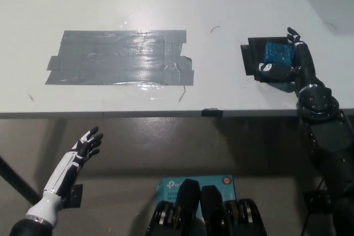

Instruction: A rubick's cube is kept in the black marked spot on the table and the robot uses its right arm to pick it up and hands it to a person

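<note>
The Rubik's cube (278, 53), blue face up, sits on the black marked spot (250, 53) at the table's right side. My black right hand (296, 64) is open around it from the right. Its fingers (293, 37) stick out past the cube's far right corner and the thumb tip is by the near left corner. The cube rests on the spot, not lifted. My white left hand (83, 148) hangs open at the lower left, below the table's front edge.
A large patch of grey tape (121, 57) covers the table's left middle. The white table (221, 4) ends at a front edge just below the cube. A small dark mark lies near the middle. No person is in view.
</note>
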`<state>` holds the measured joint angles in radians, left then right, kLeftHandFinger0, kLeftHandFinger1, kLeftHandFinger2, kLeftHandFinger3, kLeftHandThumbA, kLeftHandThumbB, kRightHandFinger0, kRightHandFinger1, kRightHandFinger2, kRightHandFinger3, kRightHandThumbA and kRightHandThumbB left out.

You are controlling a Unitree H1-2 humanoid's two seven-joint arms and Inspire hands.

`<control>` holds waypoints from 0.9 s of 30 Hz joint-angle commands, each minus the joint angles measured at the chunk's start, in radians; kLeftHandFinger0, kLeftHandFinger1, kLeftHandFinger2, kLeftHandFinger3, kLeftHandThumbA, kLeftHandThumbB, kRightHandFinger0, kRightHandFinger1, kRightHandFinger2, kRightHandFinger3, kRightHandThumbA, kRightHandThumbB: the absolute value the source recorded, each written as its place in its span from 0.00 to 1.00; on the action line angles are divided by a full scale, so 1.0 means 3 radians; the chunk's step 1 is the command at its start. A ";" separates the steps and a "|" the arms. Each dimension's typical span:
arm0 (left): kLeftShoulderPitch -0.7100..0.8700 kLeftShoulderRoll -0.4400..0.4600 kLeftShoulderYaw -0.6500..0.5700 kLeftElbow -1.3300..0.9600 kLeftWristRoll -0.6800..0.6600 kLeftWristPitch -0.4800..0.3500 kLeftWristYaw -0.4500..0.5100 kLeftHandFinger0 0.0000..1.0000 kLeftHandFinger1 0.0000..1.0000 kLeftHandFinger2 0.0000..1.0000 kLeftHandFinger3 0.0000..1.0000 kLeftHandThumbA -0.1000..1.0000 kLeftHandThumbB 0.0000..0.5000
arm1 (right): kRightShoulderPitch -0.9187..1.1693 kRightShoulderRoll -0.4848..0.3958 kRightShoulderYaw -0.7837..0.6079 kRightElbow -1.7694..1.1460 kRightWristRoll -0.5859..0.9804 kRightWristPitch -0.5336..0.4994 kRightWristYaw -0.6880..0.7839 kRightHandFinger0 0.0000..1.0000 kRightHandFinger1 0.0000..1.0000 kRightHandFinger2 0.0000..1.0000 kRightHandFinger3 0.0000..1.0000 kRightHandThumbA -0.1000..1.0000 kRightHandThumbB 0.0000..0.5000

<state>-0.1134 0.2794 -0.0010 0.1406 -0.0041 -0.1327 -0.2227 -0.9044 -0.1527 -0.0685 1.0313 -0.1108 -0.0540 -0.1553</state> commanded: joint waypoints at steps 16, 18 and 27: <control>-0.0149 0.0048 0.0041 -0.0082 0.0016 -0.0104 0.0035 1.00 1.00 1.00 1.00 1.00 0.70 | -0.0252 0.0025 0.0170 0.0879 0.0018 -0.0216 0.0055 1.00 1.00 1.00 1.00 0.73 0.86; -0.0149 0.0050 0.0044 -0.0075 0.0015 -0.0109 0.0034 1.00 1.00 1.00 1.00 1.00 0.70 | -0.0255 0.0004 0.0274 0.0993 -0.0073 -0.0089 -0.0017 1.00 1.00 1.00 1.00 0.50 0.84; -0.0175 0.0045 0.0061 -0.0055 0.0010 -0.0102 0.0046 1.00 1.00 1.00 1.00 1.00 0.70 | -0.0172 -0.0045 0.0567 0.1163 -0.0196 -0.0112 -0.0298 0.11 0.31 0.57 0.50 0.00 0.40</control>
<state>-0.1372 0.2796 0.0044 0.1406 -0.0036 -0.1327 -0.2227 -1.0015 -0.1654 0.0827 1.3132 -0.1470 -0.1465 -0.2255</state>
